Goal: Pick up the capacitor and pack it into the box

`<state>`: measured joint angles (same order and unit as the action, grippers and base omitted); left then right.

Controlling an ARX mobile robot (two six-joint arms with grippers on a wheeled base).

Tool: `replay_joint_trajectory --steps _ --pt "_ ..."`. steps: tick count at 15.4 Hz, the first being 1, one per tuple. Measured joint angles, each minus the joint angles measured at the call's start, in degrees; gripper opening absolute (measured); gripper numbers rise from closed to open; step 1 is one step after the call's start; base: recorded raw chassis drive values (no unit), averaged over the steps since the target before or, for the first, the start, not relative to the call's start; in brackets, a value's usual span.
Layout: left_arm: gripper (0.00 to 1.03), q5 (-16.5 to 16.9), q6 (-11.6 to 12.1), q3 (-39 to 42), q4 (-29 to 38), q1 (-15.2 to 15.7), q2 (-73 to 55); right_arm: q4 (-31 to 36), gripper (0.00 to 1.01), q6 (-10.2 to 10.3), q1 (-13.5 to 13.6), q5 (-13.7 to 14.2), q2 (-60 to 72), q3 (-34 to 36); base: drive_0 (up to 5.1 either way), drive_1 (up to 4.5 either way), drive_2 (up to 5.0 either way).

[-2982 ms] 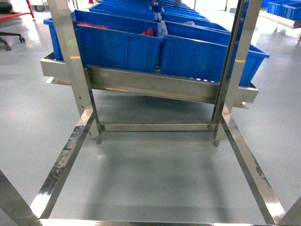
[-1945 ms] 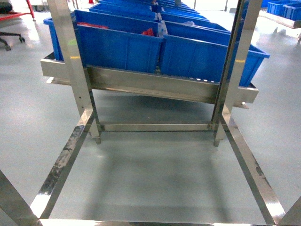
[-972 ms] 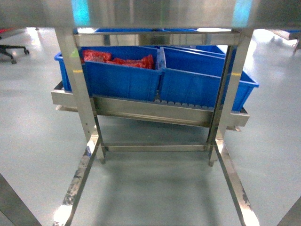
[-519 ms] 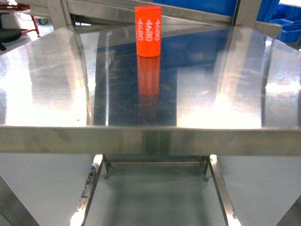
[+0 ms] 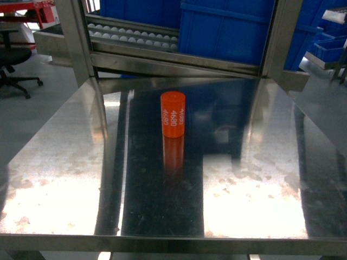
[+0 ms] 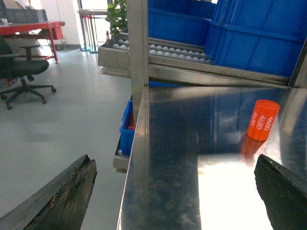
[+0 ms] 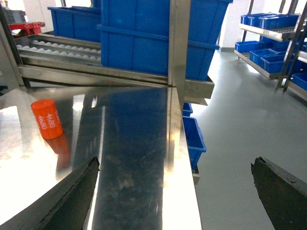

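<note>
**One orange capacitor marked 4680 standing alone on the steel desk**

Nearest the wrist cameras, the left end effector (image 6: 175, 191) is showing two dark, worn fingers (image 6: 62, 199) at the bottom corners of its view, spread far apart with nothing between them. The right end effector (image 7: 172, 191) is likewise standing wide, its two dark fingers (image 7: 67, 199) framing bare metal and floor. Neither one is touching anything.

Beyond them, the polished steel desk (image 5: 65, 179) is reflecting bright patches of ceiling light. A single capacitor (image 5: 173, 114), an orange cylinder, is standing upright toward the far middle of the desk, well apart from both end effectors. White figures reading "4680" are running sideways along its wall; two full copies are showing in the head view and part of a third at the edge. Its reflection is stretching toward the camera on the metal.

Behind the desk, two steel uprights (image 5: 76, 38) are rising at its rear corners. Past them a sloping roller track (image 5: 135, 38) with rows of pale wheels is carrying large blue bins (image 5: 227, 30). In the right wrist view, more blue bins are sitting on side shelving (image 7: 268, 28) across the grey floor (image 7: 240, 120). At the far left, a black office chair (image 6: 21, 72) is standing on the floor beside a red table (image 6: 29, 28). The box is not appearing in any view.
</note>
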<state>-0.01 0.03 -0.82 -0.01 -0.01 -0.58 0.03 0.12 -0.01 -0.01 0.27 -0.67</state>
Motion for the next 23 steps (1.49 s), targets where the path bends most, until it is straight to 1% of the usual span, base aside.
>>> replay_joint_trajectory --steps 19,20,21,22,23 --pt "0.98 0.0 0.0 0.0 -0.2 0.0 0.0 -0.3 0.98 0.0 0.0 0.0 0.0 0.0 0.0 0.00 0.0" --pt "0.98 -5.6 0.0 -0.3 -1.7 -2.1 -1.1 -0.3 0.98 0.0 0.0 0.0 0.0 0.0 0.0 0.00 0.0" --pt "0.98 -16.1 -0.9 -0.3 4.6 -8.6 -8.9 -0.3 0.98 0.0 0.0 0.0 0.0 0.0 0.0 0.00 0.0" --pt "0.98 -22.4 -1.7 -0.5 14.5 -13.7 -19.3 -0.3 0.98 0.0 0.0 0.0 0.0 0.0 0.0 0.00 0.0" --pt "0.98 -23.2 -2.3 -2.3 26.8 -16.5 -32.5 -0.3 0.98 0.0 0.0 0.0 0.0 0.0 0.0 0.00 0.0"
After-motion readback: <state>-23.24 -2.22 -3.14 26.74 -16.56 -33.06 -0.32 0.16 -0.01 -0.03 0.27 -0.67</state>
